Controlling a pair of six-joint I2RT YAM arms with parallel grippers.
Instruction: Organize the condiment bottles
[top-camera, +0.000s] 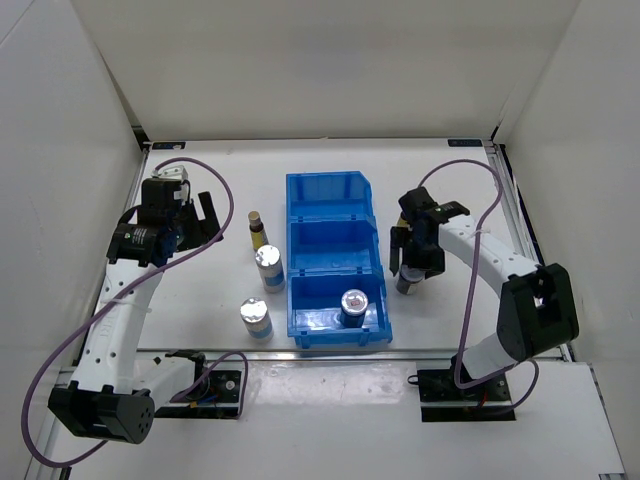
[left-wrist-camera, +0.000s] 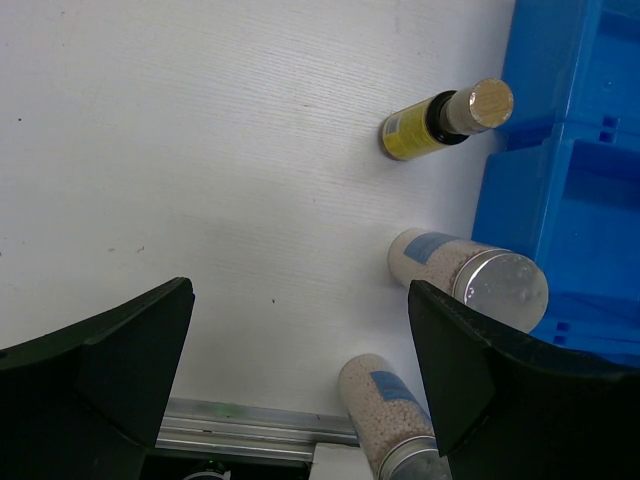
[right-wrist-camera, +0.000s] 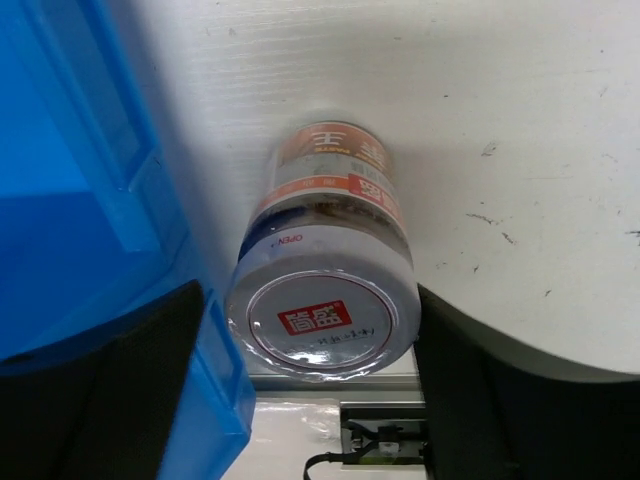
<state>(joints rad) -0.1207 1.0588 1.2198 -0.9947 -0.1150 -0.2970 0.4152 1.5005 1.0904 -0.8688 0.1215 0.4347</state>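
Observation:
A blue three-compartment bin (top-camera: 335, 195) stands mid-table, and one squat grey jar (top-camera: 354, 305) sits in its nearest compartment. Left of the bin stand a slim dark-brown bottle with a gold cap (top-camera: 257, 228) (left-wrist-camera: 440, 120) and two clear bottles with silver caps and blue labels (top-camera: 269, 265) (top-camera: 255, 318). They also show in the left wrist view (left-wrist-camera: 470, 275) (left-wrist-camera: 395, 415). My left gripper (top-camera: 200, 222) (left-wrist-camera: 300, 290) is open and empty above the table, left of them. My right gripper (top-camera: 410, 262) (right-wrist-camera: 310, 300) is open around the second grey jar (right-wrist-camera: 320, 300) (top-camera: 408, 280), which stands on the table right of the bin. The second dark-brown bottle is not clearly visible.
White walls enclose the table on the left, back and right. A metal rail (left-wrist-camera: 250, 425) runs along the near table edge. The bin's wall (right-wrist-camera: 90, 230) is right beside the jar and my right gripper's left finger. Purple cables loop from both arms.

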